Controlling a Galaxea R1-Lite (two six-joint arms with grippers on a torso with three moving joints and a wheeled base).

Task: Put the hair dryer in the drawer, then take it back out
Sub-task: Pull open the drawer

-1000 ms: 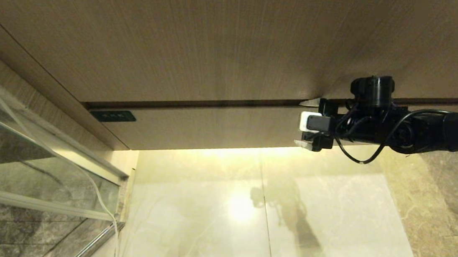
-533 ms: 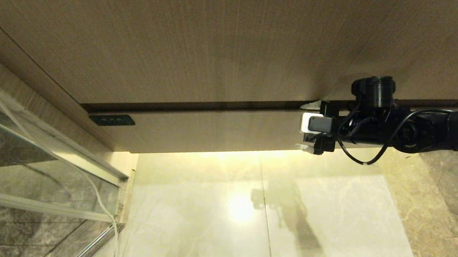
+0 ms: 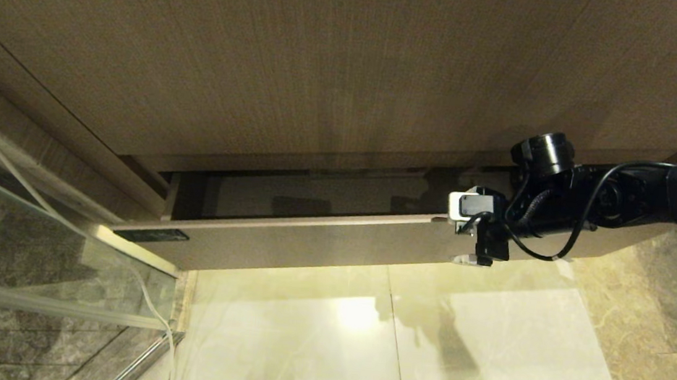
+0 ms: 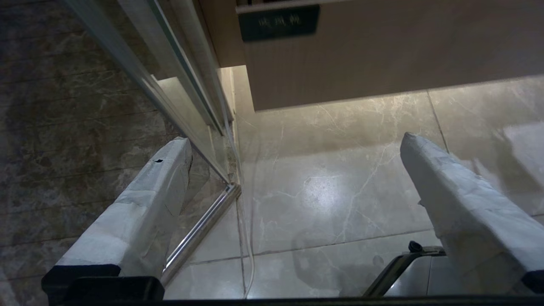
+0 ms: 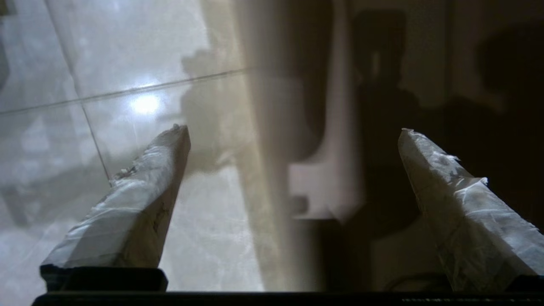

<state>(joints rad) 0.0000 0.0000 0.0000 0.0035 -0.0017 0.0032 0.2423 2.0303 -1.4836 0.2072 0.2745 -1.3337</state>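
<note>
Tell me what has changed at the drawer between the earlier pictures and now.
The drawer has slid out from under the taller panel, so its dark inside now shows. The right gripper came out and down with the drawer's front edge, fingers open with the front panel between them. No hair dryer is visible. The floor and glass partition stayed put, and the left gripper hangs open over the floor.

A small dark label [image 3: 151, 235] is fixed to the flat front of the drawer [image 3: 309, 240], at the end well away from the right gripper [image 3: 471, 240]. In the left wrist view the same label [image 4: 278, 22] is seen to carry a short row of pale characters, which read 吹风机 (hair dryer). No other lettering, brand or number can be made out.
</note>
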